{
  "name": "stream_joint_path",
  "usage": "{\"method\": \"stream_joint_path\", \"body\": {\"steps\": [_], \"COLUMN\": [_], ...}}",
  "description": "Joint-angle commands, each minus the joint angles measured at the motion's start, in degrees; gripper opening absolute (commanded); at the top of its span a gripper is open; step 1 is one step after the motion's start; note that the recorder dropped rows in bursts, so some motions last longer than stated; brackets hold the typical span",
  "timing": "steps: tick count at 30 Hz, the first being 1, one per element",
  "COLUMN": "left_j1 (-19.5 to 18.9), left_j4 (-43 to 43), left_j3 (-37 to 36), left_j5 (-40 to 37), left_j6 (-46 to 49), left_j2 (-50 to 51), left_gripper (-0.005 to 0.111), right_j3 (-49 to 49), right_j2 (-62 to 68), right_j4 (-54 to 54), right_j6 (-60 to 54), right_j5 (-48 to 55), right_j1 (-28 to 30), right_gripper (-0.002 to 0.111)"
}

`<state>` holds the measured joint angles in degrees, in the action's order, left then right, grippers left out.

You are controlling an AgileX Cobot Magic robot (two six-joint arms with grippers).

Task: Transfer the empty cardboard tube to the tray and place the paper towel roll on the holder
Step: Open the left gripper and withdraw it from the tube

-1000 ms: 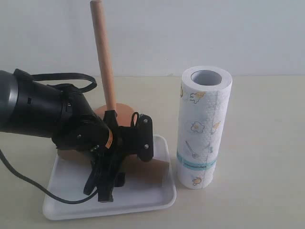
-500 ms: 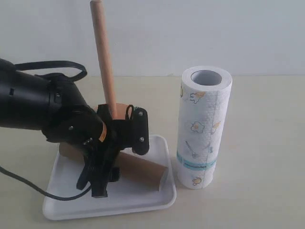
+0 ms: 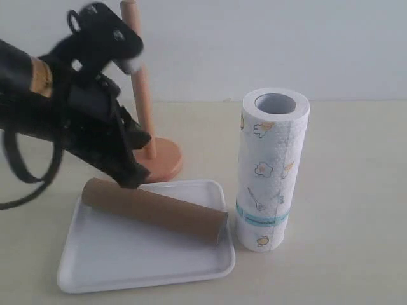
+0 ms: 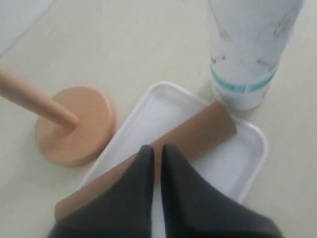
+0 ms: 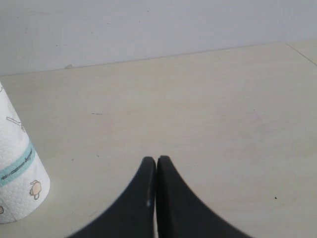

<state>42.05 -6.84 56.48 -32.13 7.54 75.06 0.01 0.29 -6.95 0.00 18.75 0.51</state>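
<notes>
The brown cardboard tube [image 3: 156,211] lies slanted across the white tray [image 3: 114,270], one end close to the paper towel roll [image 3: 272,171]. That roll stands upright on the table, right of the tray. The wooden holder [image 3: 163,159] stands behind the tray with its dowel bare. My left gripper [image 3: 129,178] hangs above the tube's left end, clear of it. Its fingers [image 4: 143,163] stand with only a thin slit between them and hold nothing. In the left wrist view the tube [image 4: 198,133], tray [image 4: 253,144] and holder [image 4: 74,124] lie below. My right gripper [image 5: 156,159] is shut and empty over bare table, the roll [image 5: 15,183] off to one side.
The light table runs to a pale wall behind. The left arm's black body and cable [image 3: 25,171] fill the left side of the exterior view. The right arm is out of the exterior view.
The left gripper has let go of the tube and risen up and back to the left. The tube now lies alone on the tray. The roll and holder have not moved.
</notes>
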Motion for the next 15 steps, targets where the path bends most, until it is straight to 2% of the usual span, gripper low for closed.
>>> {"method": "stream_joint_path", "body": {"steps": [1, 6, 9, 15], "left_j1": [0.41, 0.41, 0.41, 0.41], "left_j4": [9.49, 21.6, 22.48, 22.48], "left_j3": [-5.47, -20.01, -23.73, -24.43], "left_j5": [5.03, 22.71, 23.27, 23.13], "left_j6": [-1.16, -0.47, -0.47, -0.47], "left_j2": [-11.08, -28.12, -34.9, -41.62], "left_gripper": [0.004, 0.004, 0.004, 0.004], "right_j3": [-0.01, -0.01, -0.01, -0.01], "right_j2": [-0.29, -0.29, -0.29, -0.29], "right_j4": [0.06, 0.06, 0.06, 0.06], "right_j6": [0.0, 0.0, 0.0, 0.0], "right_j5": [-0.32, -0.32, -0.32, -0.32], "right_j1": [0.26, 0.26, 0.26, 0.26], "right_gripper": [0.0, 0.0, 0.0, 0.0]}}
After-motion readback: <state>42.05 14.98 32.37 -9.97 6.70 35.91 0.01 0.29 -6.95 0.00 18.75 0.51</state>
